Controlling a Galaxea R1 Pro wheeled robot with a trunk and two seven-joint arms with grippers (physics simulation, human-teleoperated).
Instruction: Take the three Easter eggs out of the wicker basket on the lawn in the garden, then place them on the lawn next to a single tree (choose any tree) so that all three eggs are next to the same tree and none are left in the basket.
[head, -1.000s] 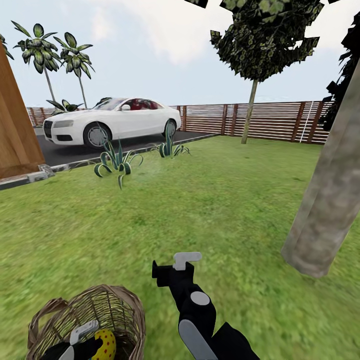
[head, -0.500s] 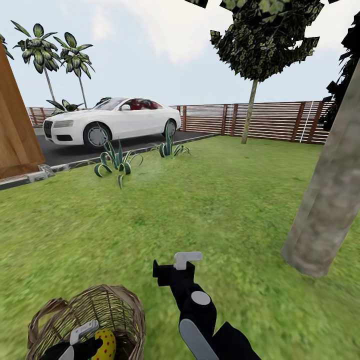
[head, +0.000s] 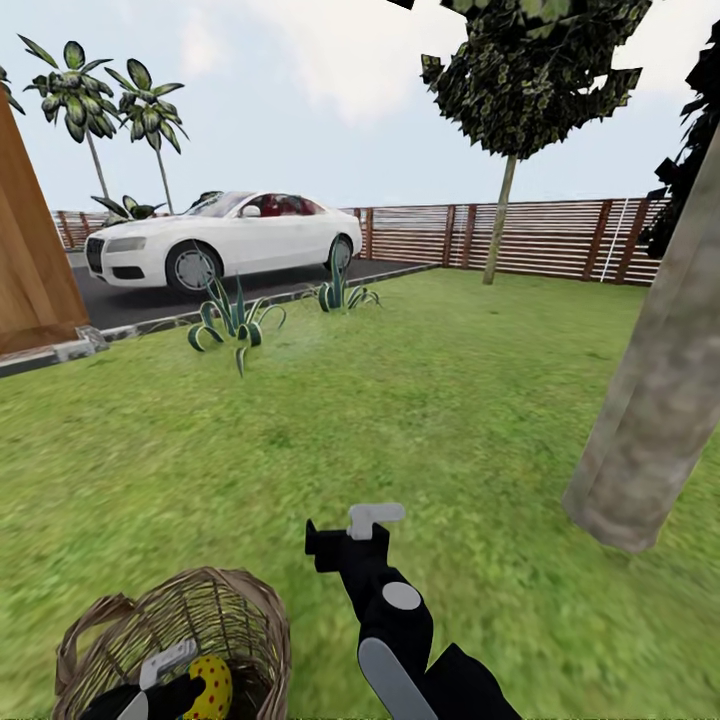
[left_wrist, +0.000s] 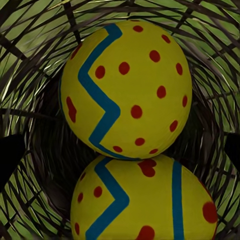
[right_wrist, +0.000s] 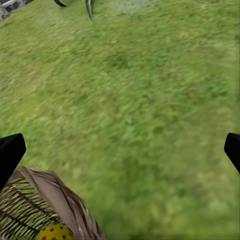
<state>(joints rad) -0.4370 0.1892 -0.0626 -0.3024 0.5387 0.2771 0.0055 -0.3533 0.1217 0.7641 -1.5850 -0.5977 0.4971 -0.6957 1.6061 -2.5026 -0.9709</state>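
Lawn (head: 400, 400) wide, green, bounded by slat fence (head: 540, 240). Thick tree (head: 650, 400) trunk at right, on grass. White car (head: 225, 240) on driveway far left. Wicker basket (head: 215, 610) on lawn, bottom left. Left gripper (head: 165, 670) inside basket, fingers apart, beside two Easter eggs (left_wrist: 125, 90) stacked touching. Right gripper (head: 365, 520) over grass right of basket, fingers apart, empty.

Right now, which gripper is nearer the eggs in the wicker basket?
Left. The left gripper is down inside the wicker basket, right at the Easter eggs. The right gripper hovers over bare lawn beside the basket, toward the tree.
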